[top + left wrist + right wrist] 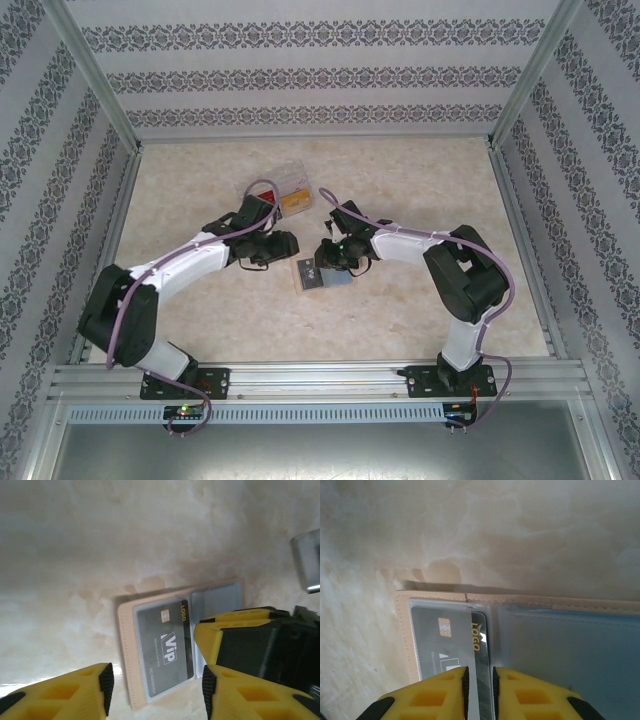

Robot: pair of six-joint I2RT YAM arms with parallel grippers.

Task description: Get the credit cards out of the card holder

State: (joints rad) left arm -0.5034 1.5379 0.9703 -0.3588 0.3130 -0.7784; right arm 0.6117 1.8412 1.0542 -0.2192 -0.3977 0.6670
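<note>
The right gripper [479, 680], part open, is not gripping the half-hidden dark card [440, 635]. The left gripper [156, 685] hangs open, empty, above the card holder [220, 597] on the marbled table [150, 530], between patterned walls [300, 38].

The card holder [570, 650] is laid open and flat on the table [200, 320], its two panels edged in tan and faced with clear sleeves over a grey-blue lining. A dark card [162, 645], marked with a chip, a gold logo and pale lettering, is lodged in the left panel's sleeve.
</note>
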